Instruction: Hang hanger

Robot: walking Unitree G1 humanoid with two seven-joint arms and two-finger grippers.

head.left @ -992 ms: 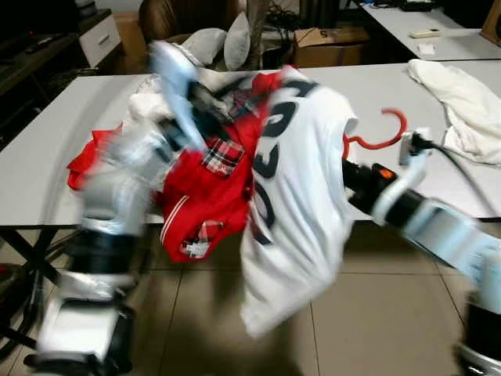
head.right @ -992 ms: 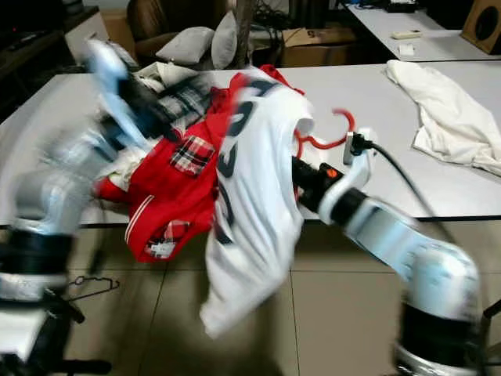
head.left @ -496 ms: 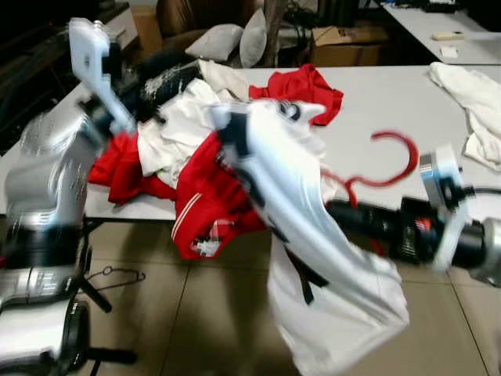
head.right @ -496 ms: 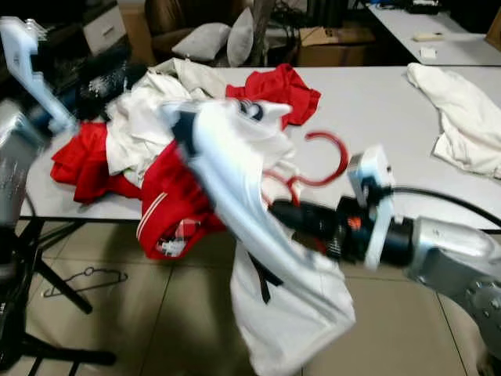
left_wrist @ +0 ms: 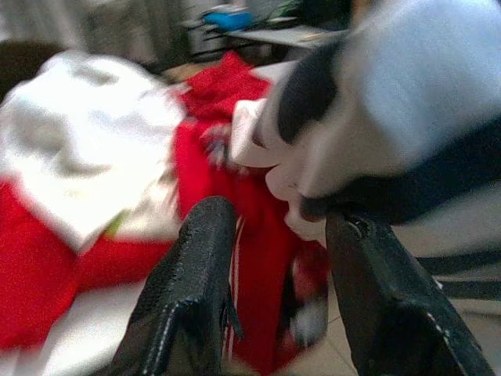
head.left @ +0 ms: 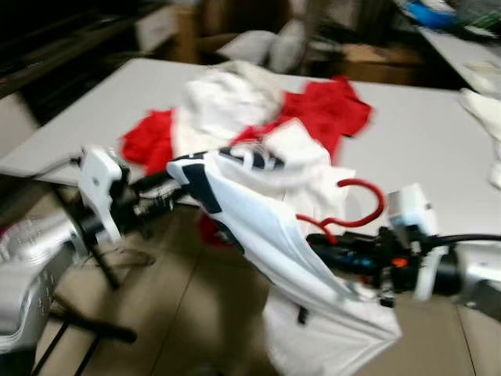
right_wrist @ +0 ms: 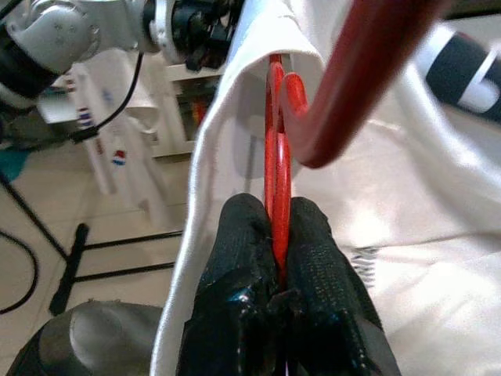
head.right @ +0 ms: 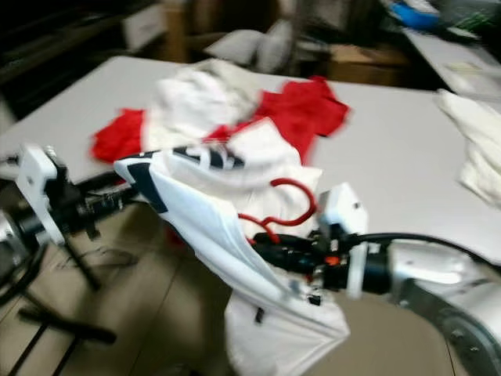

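Now right end effector (right_wrist: 274, 258) seemingly carries red hanger (head.left: 356, 205) about as high as before

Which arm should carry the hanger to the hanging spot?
Right, I'd judge. The right gripper is already clamped on the red hanger inside the white T-shirt; the left gripper sits open beside the shirt's sleeve.

You see a table (head.left: 438, 141) ahead, with a pile of clothes (head.left: 235, 110) on its left part. In front of the table, a shirt (head.left: 266, 227) on a hanger (head.left: 356, 211) hangs over the floor (head.left: 196, 313). The right gripper (right_wrist: 274, 258) is right of the shirt and the left gripper (head.left: 168, 205) is left of it.
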